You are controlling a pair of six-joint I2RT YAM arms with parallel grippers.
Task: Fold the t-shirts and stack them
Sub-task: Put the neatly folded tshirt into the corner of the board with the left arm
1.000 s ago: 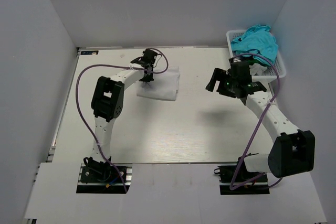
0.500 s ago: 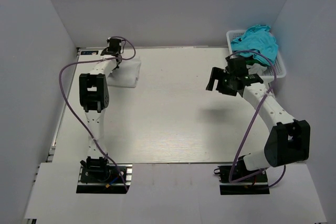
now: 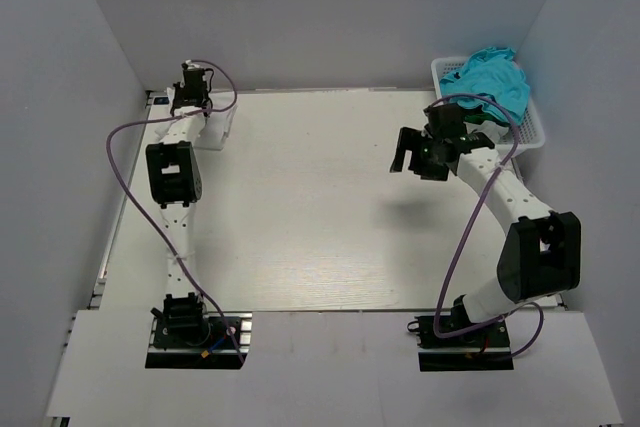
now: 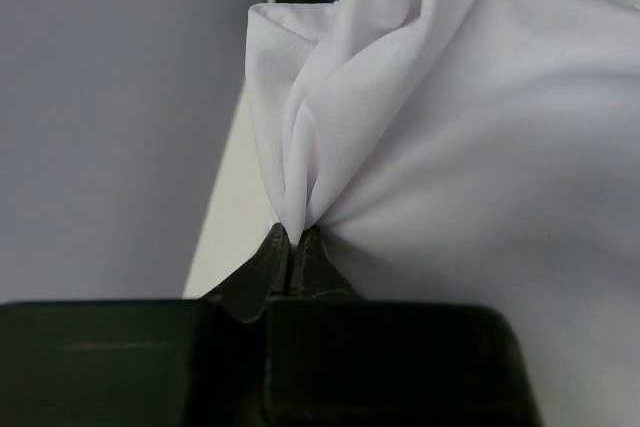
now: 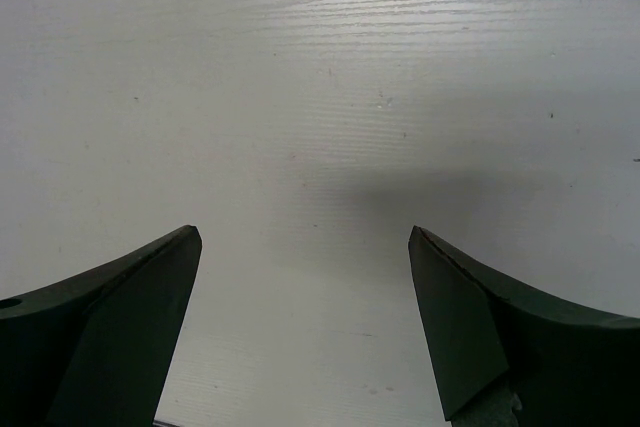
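The folded white t-shirt [image 3: 216, 125] lies at the table's far left corner, next to the left wall. My left gripper [image 3: 190, 97] is shut on a pinched fold of it; in the left wrist view the cloth [image 4: 450, 117] bunches up from the closed tips of the gripper [image 4: 296, 239]. A teal t-shirt [image 3: 490, 75] is heaped in the white mesh basket [image 3: 532, 125] at the far right. My right gripper [image 3: 410, 155] is open and empty, held above bare table left of the basket; the right wrist view shows the gripper [image 5: 305, 247] with only tabletop between its fingers.
Grey walls close in the left, back and right sides. The left wall [image 4: 110, 117] is close beside the white shirt. A dark bracket [image 3: 168, 100] sits at the far left table corner.
My left gripper has dragged the white t-shirt from the middle-left of the table to the far left corner. My right gripper has barely moved and stays open.
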